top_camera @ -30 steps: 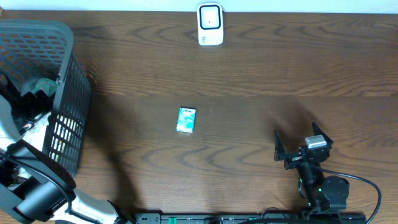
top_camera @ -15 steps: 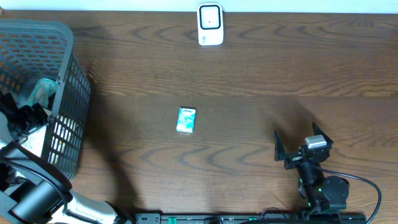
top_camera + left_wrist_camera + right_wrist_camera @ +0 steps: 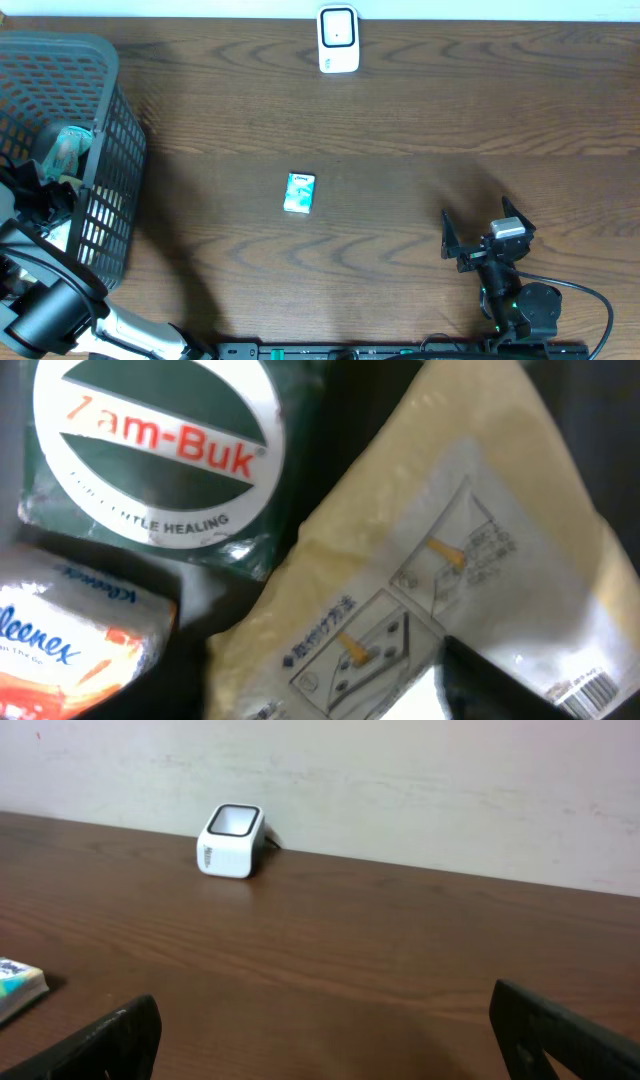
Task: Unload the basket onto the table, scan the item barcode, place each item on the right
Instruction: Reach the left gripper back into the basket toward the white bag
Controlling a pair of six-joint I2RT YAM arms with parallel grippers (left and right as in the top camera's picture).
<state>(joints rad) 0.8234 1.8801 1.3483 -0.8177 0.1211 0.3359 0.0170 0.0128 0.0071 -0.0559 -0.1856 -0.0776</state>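
We're down in the basket (image 3: 110,180) with the left gripper (image 3: 50,190) — its jaws are spread; whether they are closing, we cannot tell. The yellow packet (image 3: 480,490) lies right beneath, barcode (image 3: 590,690) at its corner, beside the Zam-Buk tin (image 3: 150,450). Meanwhile the right gripper (image 3: 485,233) stands spread wide, facing the scanner (image 3: 338,40) — ready, we judge, for a handover.

Black right arm (image 3: 520,310), right hand (image 3: 480,230) with flat black fingers (image 3: 449,238), pale camera block (image 3: 508,230), black cable (image 3: 598,300), white-and-black left arm (image 3: 50,320)
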